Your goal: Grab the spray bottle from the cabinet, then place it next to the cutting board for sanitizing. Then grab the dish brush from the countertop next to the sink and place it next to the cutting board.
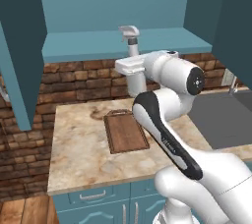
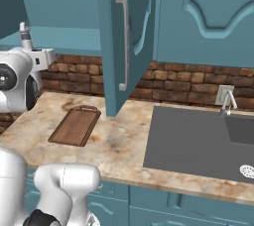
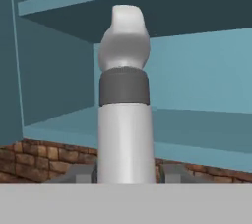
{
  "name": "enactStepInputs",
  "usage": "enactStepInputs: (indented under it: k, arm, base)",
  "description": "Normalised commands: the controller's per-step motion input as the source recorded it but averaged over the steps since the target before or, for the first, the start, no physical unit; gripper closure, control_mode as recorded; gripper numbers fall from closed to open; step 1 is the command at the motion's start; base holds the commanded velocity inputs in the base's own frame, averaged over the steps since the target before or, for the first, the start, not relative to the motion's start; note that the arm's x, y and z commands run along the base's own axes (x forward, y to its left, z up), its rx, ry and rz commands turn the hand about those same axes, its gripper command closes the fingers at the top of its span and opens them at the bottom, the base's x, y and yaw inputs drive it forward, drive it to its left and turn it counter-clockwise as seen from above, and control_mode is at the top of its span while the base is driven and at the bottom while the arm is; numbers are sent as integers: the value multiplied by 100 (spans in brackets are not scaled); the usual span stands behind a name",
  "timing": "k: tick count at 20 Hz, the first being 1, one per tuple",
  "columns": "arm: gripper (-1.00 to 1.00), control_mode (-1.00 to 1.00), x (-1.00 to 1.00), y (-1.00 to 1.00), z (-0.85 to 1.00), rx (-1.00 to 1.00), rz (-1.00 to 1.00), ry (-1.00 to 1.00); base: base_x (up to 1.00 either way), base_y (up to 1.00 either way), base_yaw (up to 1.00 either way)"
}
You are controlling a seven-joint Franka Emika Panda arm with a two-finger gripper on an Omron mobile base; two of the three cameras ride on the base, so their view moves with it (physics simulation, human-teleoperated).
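My gripper is shut on the spray bottle, a pale upright bottle with a grey collar and a white nozzle. Its fingertips press on the middle of the bottle from both sides. The spray bottle stands just in front of the teal shelf edge of the open cabinet, and its lower part shows below my white hand. Below it on the marbled countertop lies the dark brown cutting board, also seen from the other side. The dish brush is out of view.
The open cabinet door with its pale bar handle hangs over the counter right of the board. Another open door stands at the left. The dark sink with a silver faucet lies to the right. A brick wall backs the counter.
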Motion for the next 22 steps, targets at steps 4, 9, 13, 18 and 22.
enactStepInputs:
  k: [4, 9, 13, 18, 22]
  arm:
    - [100, -100, 22, -47, -64, 0, 13, 0]
    - [100, -100, 55, -3, -59, 4, 15, 0]
    - [100, -100, 89, -1, -53, 6, 12, 0]
    - [100, -100, 65, -2, -47, 2, 11, 0]
    - [100, -100, 37, -14, -38, 0, 9, -1]
  base:
    - [0, 0, 0]
    - [0, 0, 0]
    - [0, 0, 0]
    - [0, 0, 0]
    - [0, 0, 0]
